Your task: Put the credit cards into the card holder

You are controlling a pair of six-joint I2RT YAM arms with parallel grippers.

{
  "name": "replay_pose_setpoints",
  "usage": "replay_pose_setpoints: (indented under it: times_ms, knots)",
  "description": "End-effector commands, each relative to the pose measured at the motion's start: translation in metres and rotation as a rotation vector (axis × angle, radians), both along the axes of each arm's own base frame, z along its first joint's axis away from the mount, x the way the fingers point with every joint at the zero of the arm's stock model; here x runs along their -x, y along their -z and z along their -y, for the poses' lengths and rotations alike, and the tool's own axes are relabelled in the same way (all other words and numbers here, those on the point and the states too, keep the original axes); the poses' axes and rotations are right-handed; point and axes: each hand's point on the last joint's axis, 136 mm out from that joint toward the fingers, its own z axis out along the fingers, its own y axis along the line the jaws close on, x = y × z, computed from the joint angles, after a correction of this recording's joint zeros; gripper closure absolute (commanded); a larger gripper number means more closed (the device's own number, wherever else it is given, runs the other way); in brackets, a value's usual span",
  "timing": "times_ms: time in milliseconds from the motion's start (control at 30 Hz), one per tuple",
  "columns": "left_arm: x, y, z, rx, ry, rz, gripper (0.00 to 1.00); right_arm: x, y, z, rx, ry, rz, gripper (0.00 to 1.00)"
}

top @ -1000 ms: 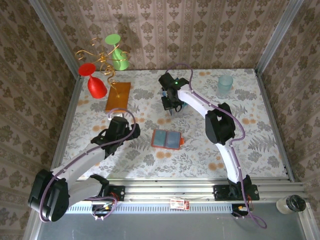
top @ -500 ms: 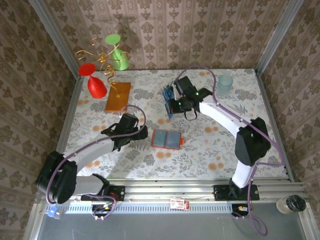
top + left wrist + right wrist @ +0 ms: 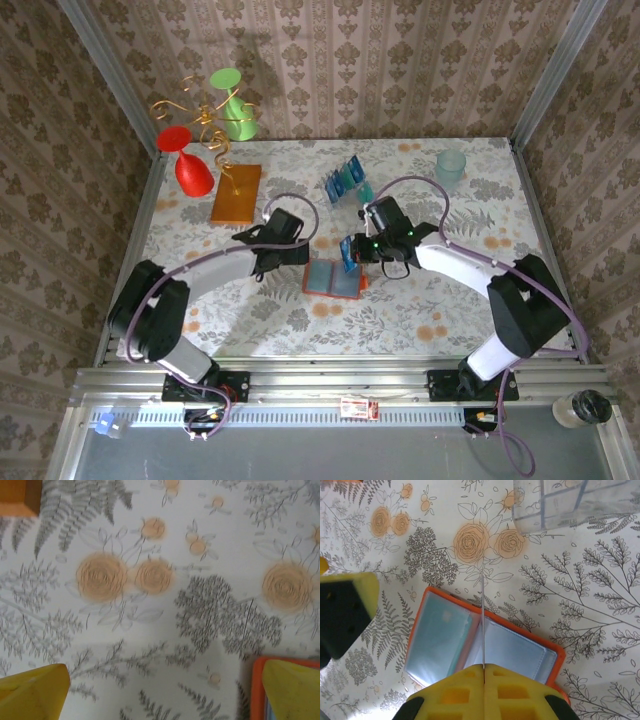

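The card holder (image 3: 333, 279) lies open on the table, orange with grey-blue pockets (image 3: 440, 637). My right gripper (image 3: 484, 672) is shut on one credit card (image 3: 482, 620), seen edge-on and standing upright over the holder's middle fold. From above, that blue card (image 3: 347, 258) hangs at the holder's far edge under the right gripper (image 3: 356, 250). More blue and teal credit cards stand in the clear rack (image 3: 345, 182) at the back. My left gripper (image 3: 298, 256) is open just left of the holder, low over the table; its right finger (image 3: 292, 687) is over the holder's orange edge (image 3: 256, 690).
An orange-brown slab (image 3: 236, 192) lies at the back left, with red and green glasses (image 3: 193, 160) on a gold wire stand behind it. A teal cup (image 3: 450, 170) stands at the back right. The left gripper's finger (image 3: 342, 610) is close to the holder's left side.
The right gripper has carried the card from the rack at the back down over the open holder. The left arm has swung right to the holder's left edge.
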Motion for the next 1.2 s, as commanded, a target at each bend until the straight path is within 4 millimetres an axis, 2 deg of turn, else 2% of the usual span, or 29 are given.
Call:
replay_pose_setpoints:
  times_ms: [0, 167, 300, 467, 833, 1000, 1167]
  knots:
    - [-0.009, 0.003, 0.001, -0.107, 0.029, -0.023, 0.00, -0.005, -0.017, -0.001, -0.054, 0.034, 0.057, 1.00]
    - [-0.017, 0.016, 0.013, -0.186, 0.062, -0.065, 0.00, 0.001, -0.015, 0.001, -0.076, 0.035, 0.055, 1.00]
    - [-0.016, 0.024, 0.018, -0.224, 0.081, -0.087, 0.00, 0.008, -0.014, 0.001, -0.091, 0.021, 0.056, 1.00]
    - [-0.009, 0.033, 0.019, -0.247, 0.090, -0.115, 0.00, 0.011, -0.010, 0.004, -0.080, 0.019, 0.052, 1.00]
    - [0.016, 0.046, 0.014, -0.257, 0.076, -0.151, 0.00, 0.008, -0.015, 0.003, -0.080, 0.009, 0.065, 1.00]
    - [0.018, 0.040, 0.009, -0.265, 0.060, -0.130, 0.00, 0.009, -0.015, -0.003, -0.107, -0.010, 0.061, 1.00]
    - [0.007, 0.015, 0.003, -0.238, 0.035, -0.085, 0.00, 0.010, -0.016, -0.007, -0.161, -0.001, 0.065, 1.00]
